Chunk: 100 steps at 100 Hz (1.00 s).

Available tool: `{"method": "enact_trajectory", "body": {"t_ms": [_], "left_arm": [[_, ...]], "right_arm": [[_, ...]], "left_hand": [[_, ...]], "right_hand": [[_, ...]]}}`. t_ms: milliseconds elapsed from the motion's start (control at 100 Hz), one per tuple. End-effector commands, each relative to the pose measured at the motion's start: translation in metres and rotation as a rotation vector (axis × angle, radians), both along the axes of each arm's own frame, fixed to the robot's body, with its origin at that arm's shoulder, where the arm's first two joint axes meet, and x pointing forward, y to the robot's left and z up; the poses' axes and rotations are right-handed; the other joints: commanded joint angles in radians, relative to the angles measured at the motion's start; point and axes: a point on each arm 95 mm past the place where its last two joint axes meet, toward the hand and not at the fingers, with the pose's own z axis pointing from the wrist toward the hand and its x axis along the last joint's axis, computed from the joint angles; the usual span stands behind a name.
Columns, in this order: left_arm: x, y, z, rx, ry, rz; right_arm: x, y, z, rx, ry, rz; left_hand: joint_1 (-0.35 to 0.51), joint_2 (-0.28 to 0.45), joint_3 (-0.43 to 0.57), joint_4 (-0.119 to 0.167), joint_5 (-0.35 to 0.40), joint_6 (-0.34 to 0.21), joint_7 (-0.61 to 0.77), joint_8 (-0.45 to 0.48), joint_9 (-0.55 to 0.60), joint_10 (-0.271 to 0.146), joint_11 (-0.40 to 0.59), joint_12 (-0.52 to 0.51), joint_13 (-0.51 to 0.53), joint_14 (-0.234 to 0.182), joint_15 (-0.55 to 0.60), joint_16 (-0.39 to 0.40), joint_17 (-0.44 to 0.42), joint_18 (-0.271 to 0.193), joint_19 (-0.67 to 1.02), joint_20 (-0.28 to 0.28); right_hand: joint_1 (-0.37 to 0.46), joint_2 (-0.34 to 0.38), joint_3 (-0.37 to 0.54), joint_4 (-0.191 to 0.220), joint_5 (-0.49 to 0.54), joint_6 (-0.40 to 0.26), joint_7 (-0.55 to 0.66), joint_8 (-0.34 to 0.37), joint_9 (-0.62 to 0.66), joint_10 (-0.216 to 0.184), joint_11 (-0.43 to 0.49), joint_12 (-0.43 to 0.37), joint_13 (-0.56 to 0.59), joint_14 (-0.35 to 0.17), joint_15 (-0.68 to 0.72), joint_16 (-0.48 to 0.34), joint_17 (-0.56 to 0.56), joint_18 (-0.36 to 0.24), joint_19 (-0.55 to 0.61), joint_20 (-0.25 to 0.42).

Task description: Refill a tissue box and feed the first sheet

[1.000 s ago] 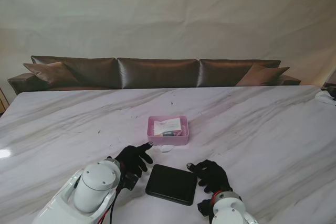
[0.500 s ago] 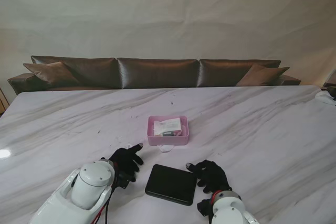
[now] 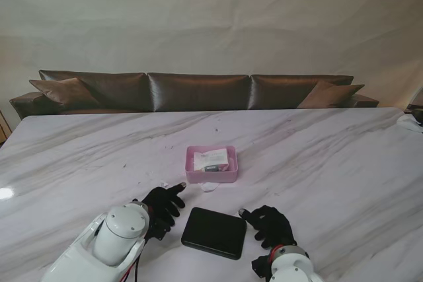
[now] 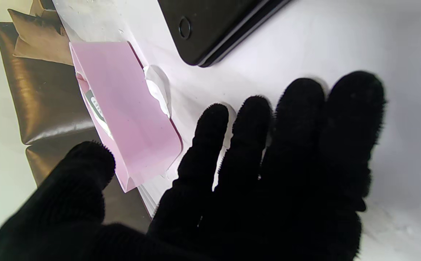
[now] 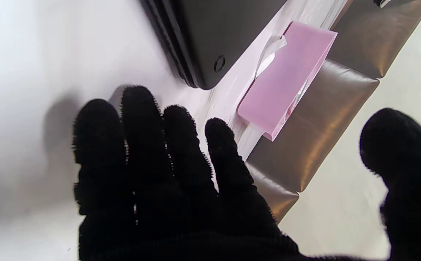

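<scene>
Both gloved hands flank the black tissue box, holding nothing.

The black box (image 3: 214,232) lies flat on the marble table (image 3: 330,163) between the left hand (image 3: 162,205) and right hand (image 3: 269,224), fingers spread. The pink tray (image 3: 211,164) with its tissue pack (image 3: 211,158) sits farther off, beyond the box.

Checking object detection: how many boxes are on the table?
2. A pink box sits mid-table, open, with a packet inside. A flat black box lies nearer to me, between the left hand and the right hand. None seem hidden.
</scene>
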Motion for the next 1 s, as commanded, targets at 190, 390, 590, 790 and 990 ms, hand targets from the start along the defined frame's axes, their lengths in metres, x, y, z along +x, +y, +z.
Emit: {"method": "enact_trajectory", "body": {"t_ms": [190,390,590,790,990], "left_arm": [[-0.017,-0.009,-0.017,-0.015,0.075,-0.037],[-0.017,-0.013,-0.016,-0.023,0.082,-0.059],[-0.015,-0.019,-0.018,-0.034,0.084,-0.067],[-0.01,-0.023,-0.018,-0.029,0.079,-0.065],[-0.005,-0.023,-0.02,-0.019,0.078,-0.051]], "right_arm": [[-0.015,0.008,-0.001,0.046,0.037,0.037],[-0.013,0.015,-0.004,0.088,0.04,0.057],[-0.005,0.023,-0.008,0.127,0.043,0.074],[0.007,0.027,-0.01,0.155,0.037,0.073],[0.023,0.029,-0.011,0.178,0.026,0.067]], "left_hand": [[-0.004,0.027,-0.013,0.031,0.017,0.015,-0.008,-0.015,0.006,0.039,-0.032,-0.025,-0.045,0.163,-0.094,-0.033,-0.011,0.004,0.366,0.016],[-0.006,0.029,-0.015,0.03,0.017,0.015,-0.011,-0.018,0.006,0.038,-0.034,-0.026,-0.043,0.163,-0.091,-0.041,-0.005,0.001,0.365,0.012],[-0.005,0.029,-0.015,0.031,0.015,0.014,-0.014,-0.019,0.002,0.037,-0.036,-0.026,-0.048,0.163,-0.091,-0.045,-0.009,0.001,0.363,0.01],[-0.004,0.028,-0.014,0.032,0.012,0.013,-0.018,-0.021,-0.002,0.035,-0.037,-0.026,-0.052,0.161,-0.091,-0.048,-0.01,0.0,0.362,0.009],[-0.005,0.028,-0.013,0.032,0.011,0.012,-0.019,-0.021,-0.004,0.034,-0.037,-0.026,-0.056,0.16,-0.092,-0.05,-0.014,0.0,0.36,0.008]], "right_hand": [[0.006,0.007,-0.021,-0.005,0.019,0.042,-0.003,-0.011,0.036,0.029,0.019,0.001,0.021,0.037,0.014,-0.001,0.028,0.038,0.035,-0.026],[0.011,0.009,-0.025,-0.003,0.022,0.041,-0.002,-0.011,0.038,0.028,0.02,0.001,0.022,0.035,0.016,-0.001,0.029,0.036,0.038,-0.032],[0.02,0.011,-0.029,-0.001,0.025,0.042,0.0,-0.011,0.04,0.029,0.021,0.001,0.023,0.035,0.016,-0.002,0.029,0.036,0.04,-0.037],[0.027,0.009,-0.033,0.0,0.027,0.041,0.002,-0.01,0.044,0.026,0.022,0.001,0.023,0.034,0.016,-0.003,0.028,0.036,0.041,-0.041],[0.03,0.009,-0.035,0.001,0.027,0.037,0.003,-0.01,0.043,0.021,0.021,0.001,0.022,0.031,0.014,-0.003,0.024,0.034,0.04,-0.044]]}}
